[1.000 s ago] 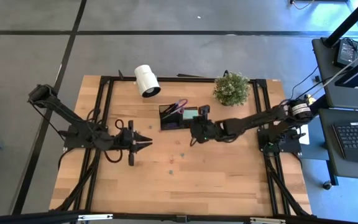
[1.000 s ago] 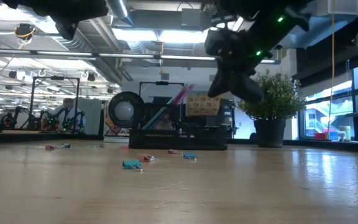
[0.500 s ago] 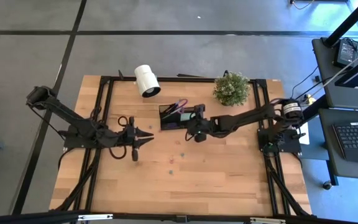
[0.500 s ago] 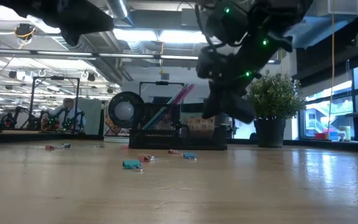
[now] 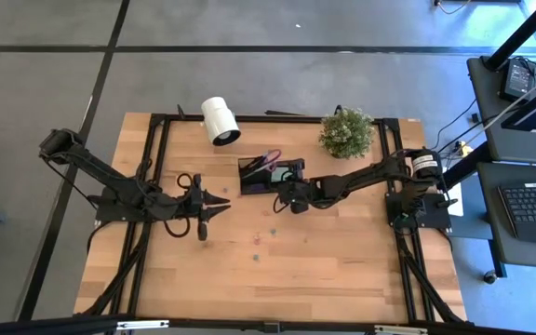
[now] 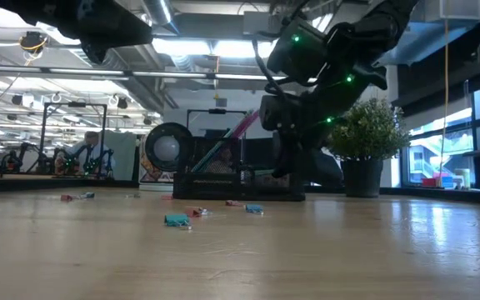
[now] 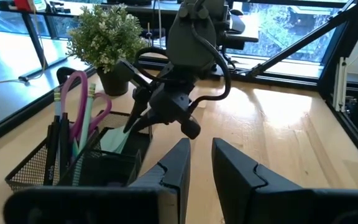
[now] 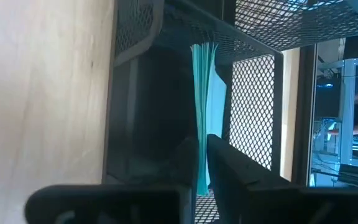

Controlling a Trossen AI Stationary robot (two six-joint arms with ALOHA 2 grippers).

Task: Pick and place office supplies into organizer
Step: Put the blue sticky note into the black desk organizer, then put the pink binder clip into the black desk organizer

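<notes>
The right gripper [image 5: 289, 189] is at the organizer [image 5: 266, 174], closed on the mint-green sticky pad [image 8: 202, 106]. In the right wrist view the pad stands on edge between the fingers [image 8: 229, 168], its flat faces parallel to the mesh walls, and it already sits inside the lower compartment. The determining relation: the pad is within the compartment walls, so release appears to be the remaining action, judged from this position. The purple-handled scissors [image 7: 79, 106] and pens [image 7: 59, 124] stand upright in the taller section, beside the pad. The left gripper [image 5: 214, 207] hovers over the desk [image 5: 342, 270], well apart from the organizer, fingers nearly together and empty. The right arm is clearly nearer.
</notes>
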